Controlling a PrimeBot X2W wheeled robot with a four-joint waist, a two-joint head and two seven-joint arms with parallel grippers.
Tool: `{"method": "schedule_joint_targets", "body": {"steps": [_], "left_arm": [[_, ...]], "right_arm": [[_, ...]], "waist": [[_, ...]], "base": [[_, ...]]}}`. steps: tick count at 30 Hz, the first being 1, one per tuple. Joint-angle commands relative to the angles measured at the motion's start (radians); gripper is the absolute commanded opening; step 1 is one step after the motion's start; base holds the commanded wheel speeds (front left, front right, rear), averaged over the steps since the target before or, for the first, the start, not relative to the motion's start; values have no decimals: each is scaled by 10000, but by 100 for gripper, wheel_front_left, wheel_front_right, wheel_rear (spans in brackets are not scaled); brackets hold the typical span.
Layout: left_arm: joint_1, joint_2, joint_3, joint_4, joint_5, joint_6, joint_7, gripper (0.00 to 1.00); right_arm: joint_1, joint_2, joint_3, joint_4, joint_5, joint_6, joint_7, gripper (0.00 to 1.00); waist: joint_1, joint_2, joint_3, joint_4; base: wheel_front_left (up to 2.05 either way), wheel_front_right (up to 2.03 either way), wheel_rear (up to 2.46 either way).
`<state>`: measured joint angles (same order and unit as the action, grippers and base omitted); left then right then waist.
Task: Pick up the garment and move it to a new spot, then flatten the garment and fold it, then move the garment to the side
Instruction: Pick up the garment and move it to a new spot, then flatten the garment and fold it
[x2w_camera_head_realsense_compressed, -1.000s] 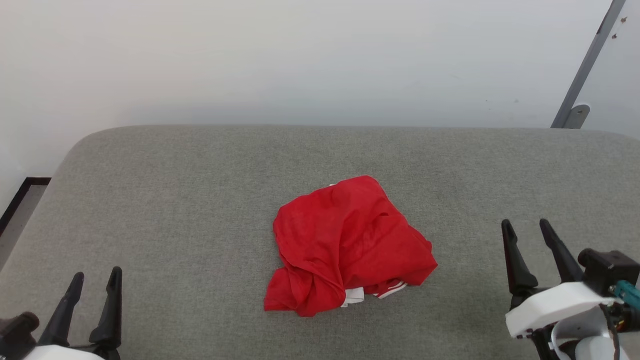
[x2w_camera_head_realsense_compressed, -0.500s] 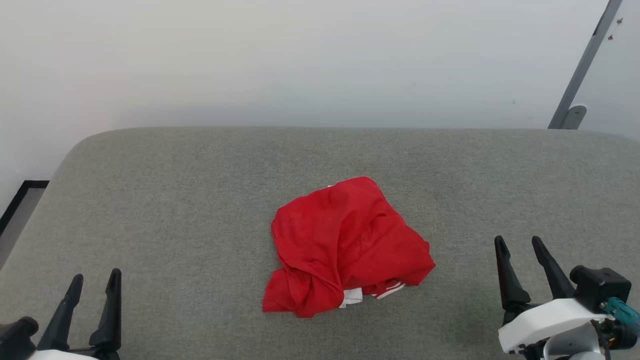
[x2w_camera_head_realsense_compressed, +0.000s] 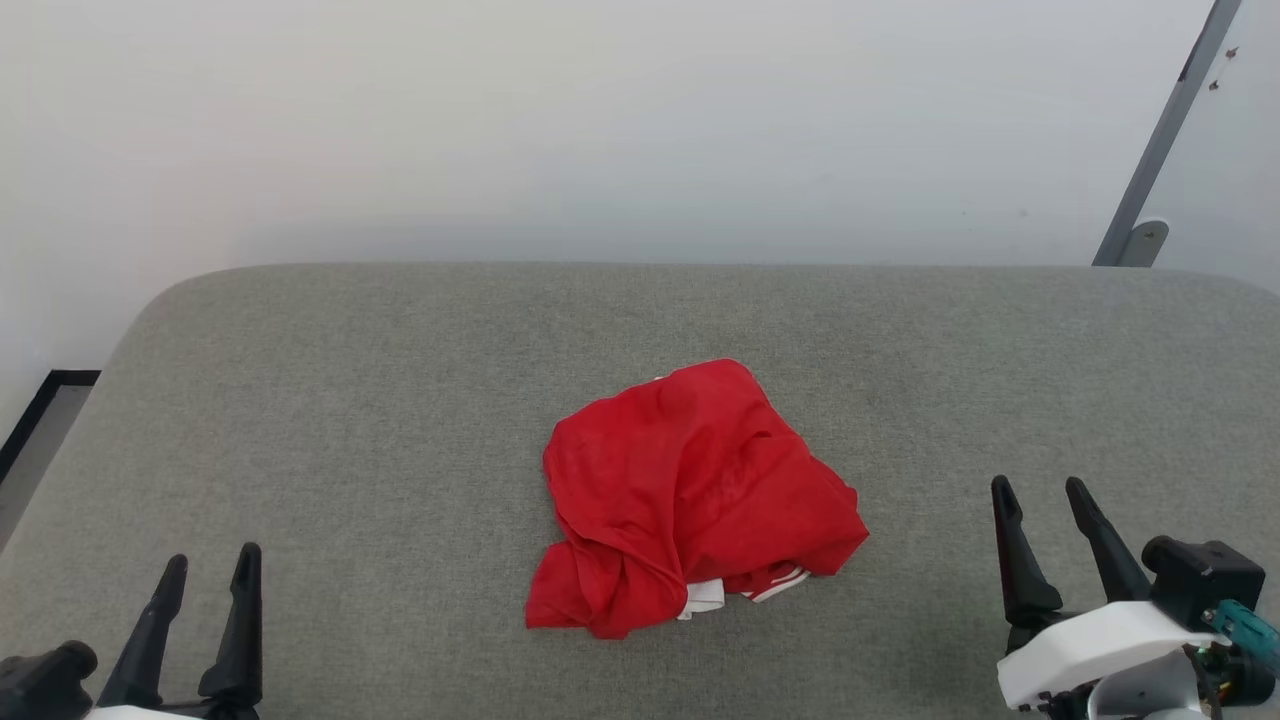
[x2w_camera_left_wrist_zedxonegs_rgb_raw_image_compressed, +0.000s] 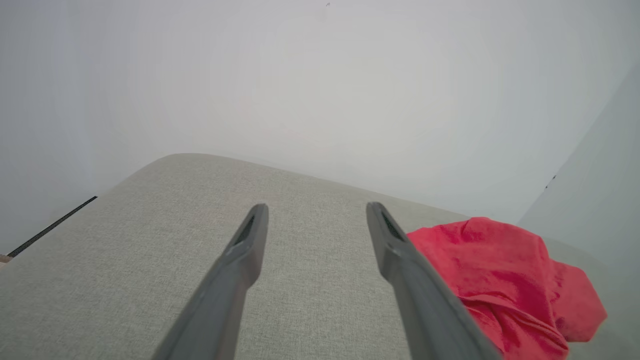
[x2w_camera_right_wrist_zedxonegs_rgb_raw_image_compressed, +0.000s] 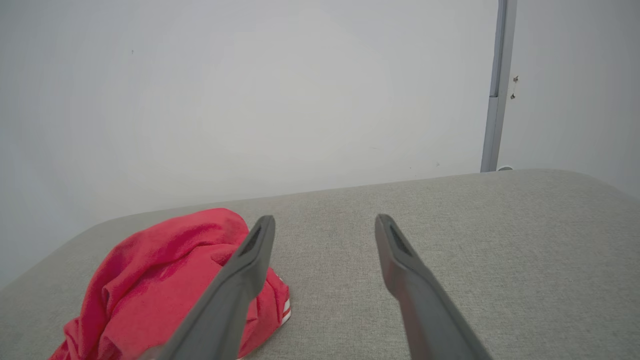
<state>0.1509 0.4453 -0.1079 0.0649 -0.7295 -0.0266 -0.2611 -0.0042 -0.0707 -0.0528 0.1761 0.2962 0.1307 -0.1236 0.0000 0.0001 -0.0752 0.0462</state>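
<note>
- So: garment (x2w_camera_head_realsense_compressed: 690, 495) lies as a crumpled red heap around the mid of the grey pad (x2w_camera_head_realsense_compressed: 350, 400), a bit toward the near edge. Nothing touches it.
- A white bit + striped trim (x2w_camera_head_realsense_compressed: 770, 580) peek out at the heap's near edge. Lettering not visible, prob. folded inside.
- L gripper (x2w_camera_head_realsense_compressed: 214, 556): low at near-left, jaws wide, empty, pointing away from the robot, well apart from the garment.
- R gripper (x2w_camera_head_realsense_compressed: 1037, 486): near-right, jaws wide too, empty, also well apart, and a little further fwd than the L.
- Why so, my read: the arms flank the heap w/ room between, like a ready pose. Jaws are spread in advance so either can come down on cloth w/o a pause.
- L wrist view: heap is off to the right of the gripper. R wrist view: heap is to the left, partly hidden by the gripper. So neither is aimed at it yet.
- Stage, judged: very start. Pick-up not yet done; flatten, fold and move-aside all remain.
- Next prob. needs a reach inward + down onto a raised fold. Thin cloth bunches, so a pinch may catch one layer only and the heap could drag or open unevenly.
- Pad is broad, w/ plenty of grey showing left, right and beyond the heap, so a new spot looks easy to find.
- Wall (x2w_camera_head_realsense_compressed: 600, 120) behind the pad and metal post (x2w_camera_head_realsense_compressed: 1165, 130) far right are both away from the work.
</note>
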Motion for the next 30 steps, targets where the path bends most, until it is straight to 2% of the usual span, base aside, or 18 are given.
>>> {"method": "schedule_joint_targets", "body": {"steps": [1, 9, 11, 14, 17, 22, 30], "left_arm": [[114, -49, 52, 57, 93, -24, -55, 100], [123, -229, 61, 179, 241, -164, -55, 100], [127, -124, 17, 232, 498, -95, -54, 100], [37, -252, -37, 370, 280, -56, 123, 100], [-332, -101, -99, 339, 147, -181, 441, 100], [-1041, 150, -442, 356, -164, -479, 1440, 100], [-3030, 761, -1288, 376, -814, -844, 3901, 100]], "right_arm": [[147, 26, 3, -6, -76, 1, -3, 100], [184, 36, -33, -122, -83, 1, 56, 100], [198, 36, -25, -155, -81, 1, 74, 100], [193, 35, -3, -204, -90, 1, 102, 100], [95, 17, 46, -254, -79, 1, 147, 100], [-95, -34, 157, -321, -60, 1, 182, 100], [-578, -112, 472, -303, 2, 1, 122, 100]], "waist": [[0, -1, -24, 3], [0, -1, -78, 27], [0, -1, -87, 26], [0, -1, -74, 1], [0, -1, -3, -68], [0, -1, 223, -264], [0, -1, 885, -940]], "base": [[0, 0, 0], [0, 0, 0], [0, 0, 0], [0, 0, 0], [0, 0, 0], [0, 0, 0], [0, 0, 0]]}}
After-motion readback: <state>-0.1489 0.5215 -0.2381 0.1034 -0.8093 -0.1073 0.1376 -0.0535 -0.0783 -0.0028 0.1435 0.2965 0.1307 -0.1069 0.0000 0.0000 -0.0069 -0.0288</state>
